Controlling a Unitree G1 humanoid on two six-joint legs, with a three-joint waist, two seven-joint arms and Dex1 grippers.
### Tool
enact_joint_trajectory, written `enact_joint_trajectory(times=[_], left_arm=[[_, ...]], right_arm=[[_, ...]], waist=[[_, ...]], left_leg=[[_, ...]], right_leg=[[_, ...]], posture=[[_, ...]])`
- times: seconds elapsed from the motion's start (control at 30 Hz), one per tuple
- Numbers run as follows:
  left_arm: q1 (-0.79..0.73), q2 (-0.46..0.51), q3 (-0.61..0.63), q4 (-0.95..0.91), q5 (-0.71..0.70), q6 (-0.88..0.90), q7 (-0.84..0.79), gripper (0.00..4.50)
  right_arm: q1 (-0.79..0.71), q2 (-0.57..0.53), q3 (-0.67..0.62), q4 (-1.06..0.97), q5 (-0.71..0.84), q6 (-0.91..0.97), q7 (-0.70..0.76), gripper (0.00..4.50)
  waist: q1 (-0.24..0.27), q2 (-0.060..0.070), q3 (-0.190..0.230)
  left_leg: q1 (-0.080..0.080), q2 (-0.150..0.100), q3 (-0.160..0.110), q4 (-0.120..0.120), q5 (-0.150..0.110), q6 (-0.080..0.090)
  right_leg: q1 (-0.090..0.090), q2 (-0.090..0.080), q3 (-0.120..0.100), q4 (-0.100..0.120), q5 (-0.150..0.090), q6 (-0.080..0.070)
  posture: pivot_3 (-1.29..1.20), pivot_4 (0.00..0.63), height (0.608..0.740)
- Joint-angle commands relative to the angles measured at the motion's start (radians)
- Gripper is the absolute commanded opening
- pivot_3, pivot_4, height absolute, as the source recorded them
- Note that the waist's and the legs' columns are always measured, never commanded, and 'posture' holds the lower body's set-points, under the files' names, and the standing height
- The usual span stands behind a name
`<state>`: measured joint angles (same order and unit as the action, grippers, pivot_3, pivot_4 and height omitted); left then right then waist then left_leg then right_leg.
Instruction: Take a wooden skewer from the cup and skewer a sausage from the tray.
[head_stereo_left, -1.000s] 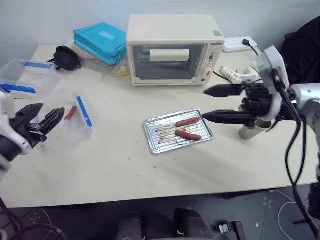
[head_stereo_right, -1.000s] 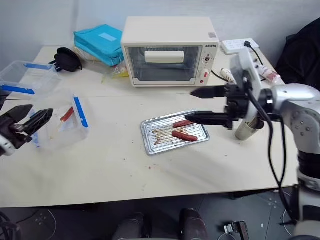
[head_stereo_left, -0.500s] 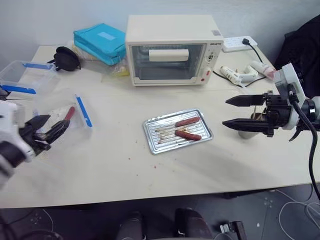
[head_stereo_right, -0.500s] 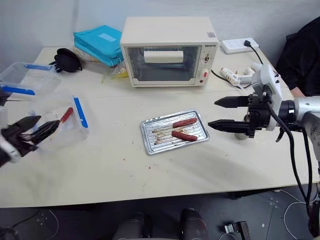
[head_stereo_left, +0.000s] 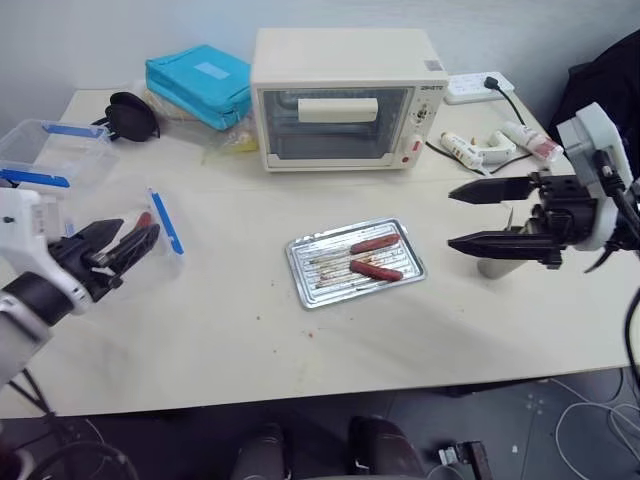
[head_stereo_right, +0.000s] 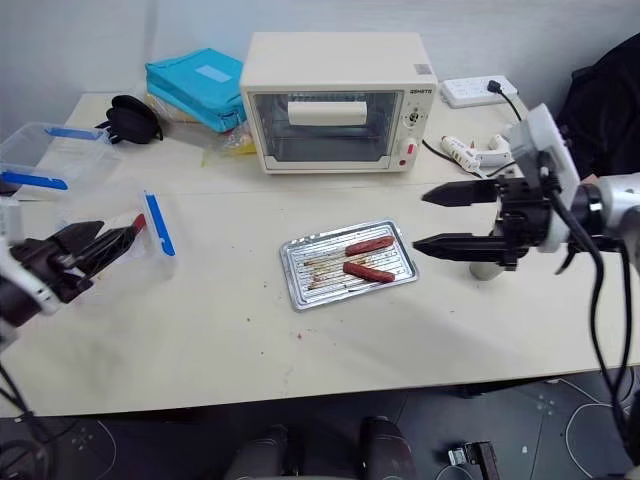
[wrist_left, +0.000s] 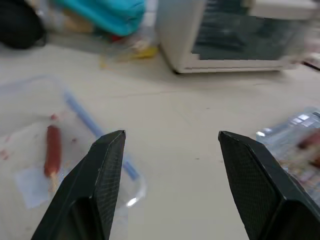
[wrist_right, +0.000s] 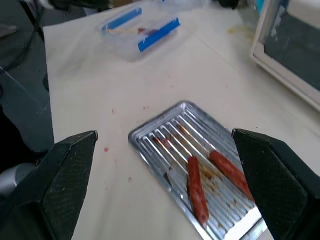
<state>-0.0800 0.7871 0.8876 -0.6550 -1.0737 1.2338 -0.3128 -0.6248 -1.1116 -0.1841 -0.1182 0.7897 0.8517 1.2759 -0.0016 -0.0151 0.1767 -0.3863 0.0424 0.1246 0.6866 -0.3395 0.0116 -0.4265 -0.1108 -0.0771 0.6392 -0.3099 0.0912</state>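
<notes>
Two sausages (head_stereo_left: 375, 243) lie side by side in the silver tray (head_stereo_left: 308, 260), which sits near the middle of the worktop (head_stereo_left: 300, 340), in front of the cream toaster oven (head_stereo_left: 345, 98) at the back edge. We see our right gripper (head_stereo_left: 458, 217) hovering toward the right edge, its two black fingers (head_stereo_left: 490, 189) spread wide apart with nothing between them, pointing toward the tray. Just behind them stands the metal cup (head_stereo_left: 497, 262), partly hidden; we cannot make out any skewers in it. Our left gripper (head_stereo_left: 125, 243) hangs by the left edge, fingers apart and empty, over a clear plastic box with blue clips (head_stereo_left: 165, 222) that holds a third sausage (wrist_left: 52, 156).
</notes>
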Motion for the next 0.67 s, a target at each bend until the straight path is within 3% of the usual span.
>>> enact_joint_trajectory(times=[0.03,0.2,0.37,0.5,0.67], left_arm=[[0.113,0.108,0.064,0.008,-0.034,-0.085,-0.292,3.15],[0.165,0.263,0.047,0.119,0.016,-0.196,-0.564,3.15],[0.178,0.349,-0.007,0.186,0.096,-0.287,-0.710,3.15],[0.236,0.358,0.014,0.171,0.145,-0.304,-0.772,3.15],[0.385,0.292,0.113,0.069,0.138,-0.269,-0.832,3.15]], right_arm=[[0.086,-0.079,-0.077,0.057,-0.067,-0.075,0.052,4.50],[0.316,-0.149,-0.268,0.092,-0.101,-0.083,0.109,4.50],[0.557,-0.165,-0.478,0.152,-0.209,-0.142,0.158,4.50],[0.659,-0.146,-0.535,0.179,-0.259,-0.198,0.170,4.50],[0.658,-0.129,-0.506,0.185,-0.260,-0.235,0.149,4.50]], waist=[[0.002,0.000,0.000],[0.003,0.002,0.000],[0.000,0.003,0.000],[-0.005,0.004,0.000],[-0.017,0.004,0.000]], left_leg=[[0.000,0.000,0.000,0.000,0.000,0.000],[0.001,-0.003,-0.001,0.000,0.001,0.001],[0.002,-0.003,0.001,-0.001,0.001,0.001],[0.003,-0.002,0.003,-0.002,0.001,0.001],[0.008,0.002,0.008,-0.004,0.000,0.000]], right_leg=[[0.000,0.000,-0.001,-0.002,0.000,0.000],[0.000,0.002,-0.002,-0.003,0.000,-0.001],[0.000,0.003,-0.001,-0.003,0.000,-0.001],[0.000,0.004,-0.001,-0.003,0.000,-0.001],[0.000,0.008,0.002,-0.003,-0.001,-0.001]], posture=[[0.00,0.150,0.740],[0.00,0.150,0.740],[0.00,0.150,0.740],[0.00,0.150,0.740],[0.00,0.150,0.740]])
